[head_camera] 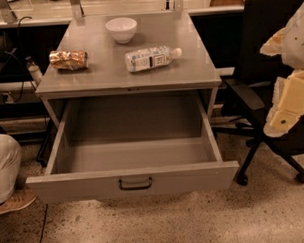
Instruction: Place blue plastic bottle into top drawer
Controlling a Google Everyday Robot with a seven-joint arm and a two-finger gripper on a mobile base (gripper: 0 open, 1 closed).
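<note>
The blue plastic bottle (pixel 151 58) lies on its side on the grey cabinet top (pixel 110 75), its white cap pointing right. The top drawer (pixel 134 181) is pulled fully out and shows a bare grey floor, with a small dark handle at the centre of its front panel. My gripper (pixel 287 108), a cream-coloured shape on the arm at the right edge of the camera view, hangs in front of the black chair. It is well to the right of the bottle and the drawer and touches neither.
A gold drink can (pixel 68 60) lies at the left of the cabinet top, and a white bowl (pixel 121 29) stands at the back. A black office chair (pixel 271 89) stands right of the cabinet. A person's leg and shoe (pixel 6 173) are at the left edge.
</note>
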